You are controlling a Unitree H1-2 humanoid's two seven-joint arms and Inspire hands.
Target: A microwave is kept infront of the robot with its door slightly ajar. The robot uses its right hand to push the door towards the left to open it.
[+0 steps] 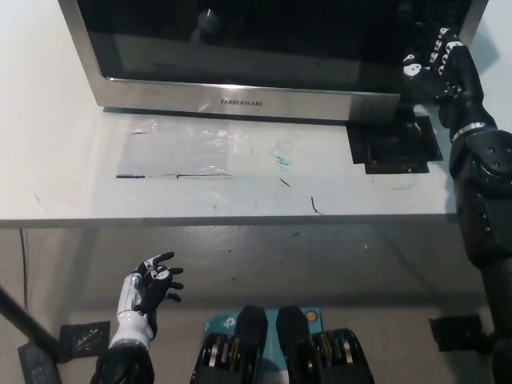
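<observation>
Barely begun, by the look of it: the black right hand [436, 68] sits at the right edge of the Farberware microwave's door [248, 56], fingers spread and clasping nothing, apparently touching the edge. The door stretches away to the hand's left across the white table [64, 176] and looks only slightly swung; most of the leftward push remains. Just below the hand lies a black square pad [396, 144]. Nothing visibly blocks the swing. Far down-left, below the table edge, the white left hand [148, 292] rests open and empty.
</observation>
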